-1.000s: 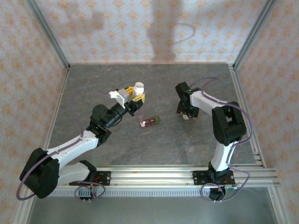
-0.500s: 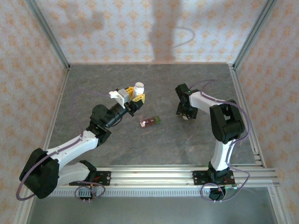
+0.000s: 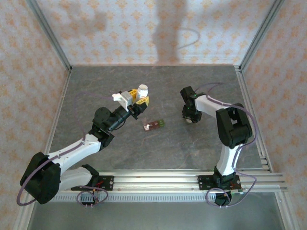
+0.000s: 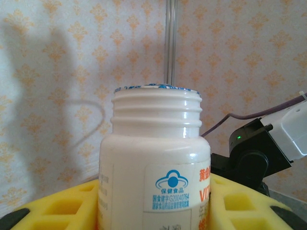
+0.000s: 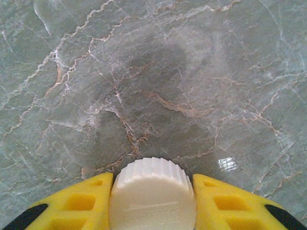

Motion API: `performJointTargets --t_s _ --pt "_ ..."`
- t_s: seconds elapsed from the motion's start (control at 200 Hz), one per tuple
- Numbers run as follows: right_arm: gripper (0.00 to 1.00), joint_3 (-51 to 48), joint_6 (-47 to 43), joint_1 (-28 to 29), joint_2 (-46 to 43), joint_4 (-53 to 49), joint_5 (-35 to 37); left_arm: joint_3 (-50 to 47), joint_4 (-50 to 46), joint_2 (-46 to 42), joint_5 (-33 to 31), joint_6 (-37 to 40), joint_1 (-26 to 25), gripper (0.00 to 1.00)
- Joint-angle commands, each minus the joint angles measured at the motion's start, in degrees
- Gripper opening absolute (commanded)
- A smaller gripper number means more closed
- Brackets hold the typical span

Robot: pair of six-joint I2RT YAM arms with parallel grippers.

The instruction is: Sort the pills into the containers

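Note:
The containers [image 3: 154,125], a short reddish-brown strip with one green end, lie on the grey table mid-way between the arms. My left gripper [image 3: 138,100] is raised and shut on an upright white pill bottle [image 3: 142,90]. In the left wrist view the bottle [image 4: 156,158] has bare neck threads and a blue-printed foil seal, with yellow fingers [image 4: 72,206] on both sides. My right gripper [image 3: 191,118] points down at the table, shut on a ribbed white cap [image 5: 152,194] just above the marbled surface. No loose pills are visible.
Patterned walls and metal frame posts [image 3: 50,36] enclose the grey marbled table [image 3: 158,153]. The right arm's elbow [image 3: 232,127] rises near the right rail. A metal rail [image 3: 158,179] runs along the near edge.
The right arm has shifted slightly, its elbow drawing in, with the gripper closing on the cap low over the table. The left arm and bottle have not moved.

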Motion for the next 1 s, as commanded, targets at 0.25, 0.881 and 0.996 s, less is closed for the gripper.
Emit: performJointTargets --t_s 0.25,0.881,0.996 --pt "0.32 5.37 -2.73 -0.03 -11.56 -7.0 -6.39 -2.38 0.96 0.66 1.56 1.81 0.56 0.0" --pt "0.29 45.35 -11.71 10.11 -4.0 -30.28 -15.61 -2.07 10.91 12.58 4.55 1.73 0.55 0.0" --pt "0.3 47.12 -11.99 10.62 -3.55 -31.58 -16.34 -1.71 11.43 14.15 5.06 2.36 0.53 0.0"
